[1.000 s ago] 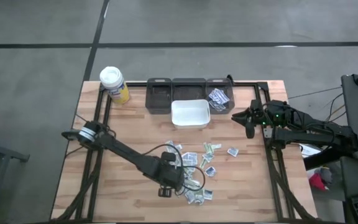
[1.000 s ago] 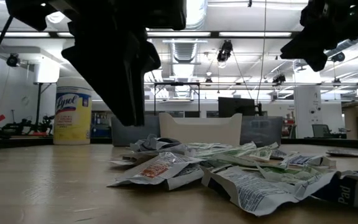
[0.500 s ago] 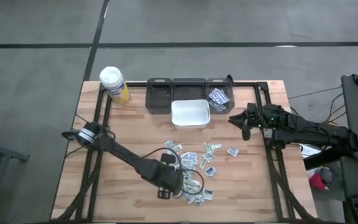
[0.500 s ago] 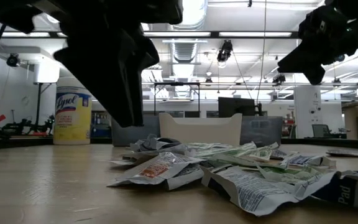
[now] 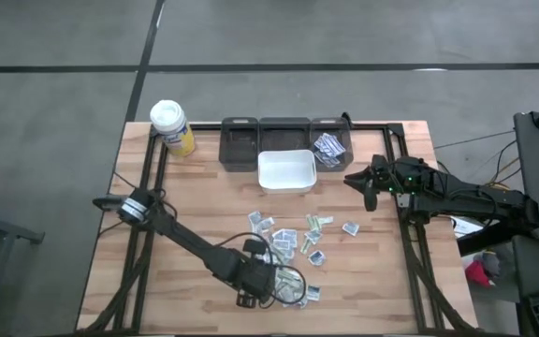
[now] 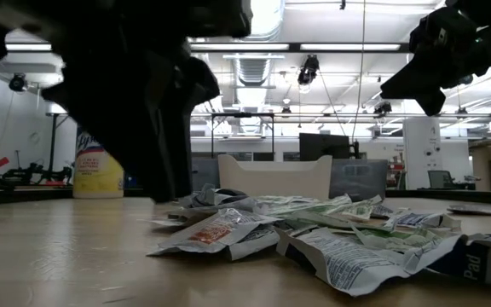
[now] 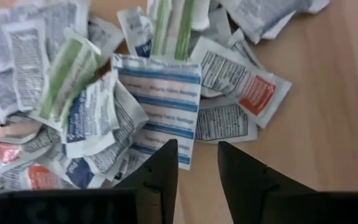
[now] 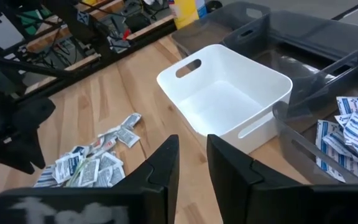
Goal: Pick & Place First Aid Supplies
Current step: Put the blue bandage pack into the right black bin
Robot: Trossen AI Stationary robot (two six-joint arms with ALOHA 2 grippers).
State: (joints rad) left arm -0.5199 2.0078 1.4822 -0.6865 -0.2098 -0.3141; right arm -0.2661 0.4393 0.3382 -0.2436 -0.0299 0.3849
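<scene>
wooden table [image 5: 195, 187] carries a scatter of first aid packets [image 5: 293, 245] near its front middle, with a few more packets already in the right-hand grey bin [image 5: 329, 145] at the back. left gripper [image 5: 251, 281] sits low at the front edge of the pile; left wrist view shows its fingers [image 7: 160, 177] a narrow gap apart, nothing between them, over a blue-striped packet [image 7: 163, 106]. right gripper [image 5: 368, 184] hangs above the table's right side, fingers [image 8: 160, 168] slightly parted and empty, near the white tub [image 5: 285, 171]. yellow bottle [image 5: 171, 126] stands at the back left corner.
</scene>
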